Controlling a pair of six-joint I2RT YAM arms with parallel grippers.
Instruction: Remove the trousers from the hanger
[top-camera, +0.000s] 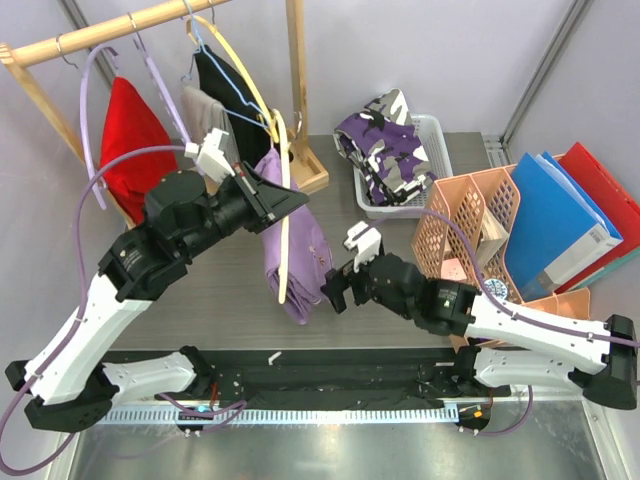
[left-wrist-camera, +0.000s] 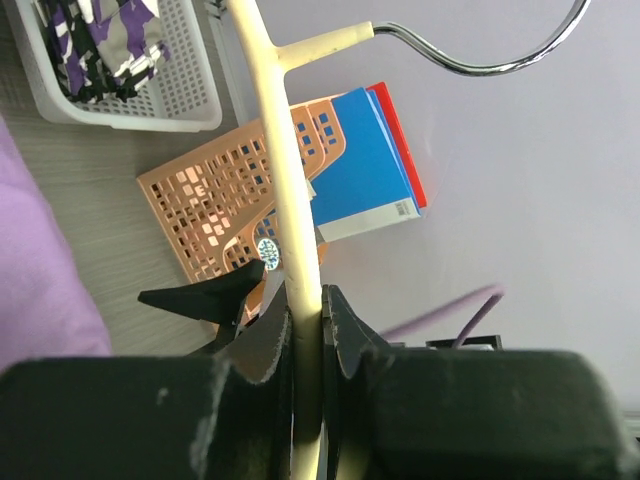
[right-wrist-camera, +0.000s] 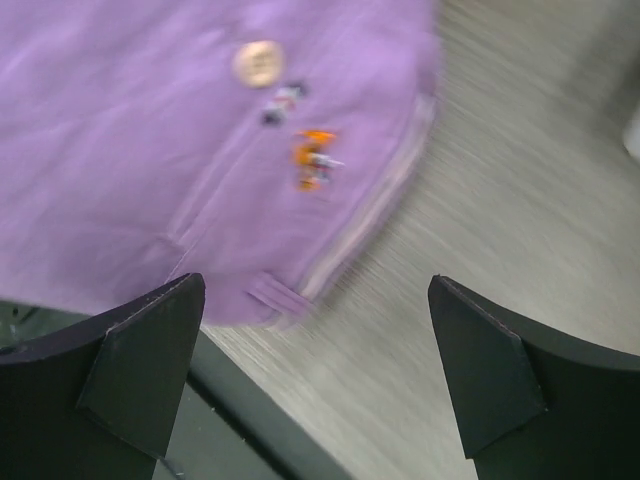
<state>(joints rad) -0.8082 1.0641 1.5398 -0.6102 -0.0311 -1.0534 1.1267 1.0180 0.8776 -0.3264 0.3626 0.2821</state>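
Half done, by the look of it. The camouflage trousers (top-camera: 385, 140) lie bundled in the white basket (top-camera: 392, 208) at the far side of the table (top-camera: 200, 300), off any hanger. The lilac trousers (top-camera: 300, 250) are not yet free: they hang over the cream hanger (top-camera: 283, 235), which is off the rail and clamped in the left end effector (top-camera: 275, 200). The right end effector (top-camera: 335, 288) stands wide apart and empty, just beside the lilac hem. Whether that hem rests on the table is hard to tell from the blurred wrist view. What is left is to pull the lilac pair clear. The orange rack (top-camera: 450, 225) holds blue and red folders (top-camera: 555, 215).
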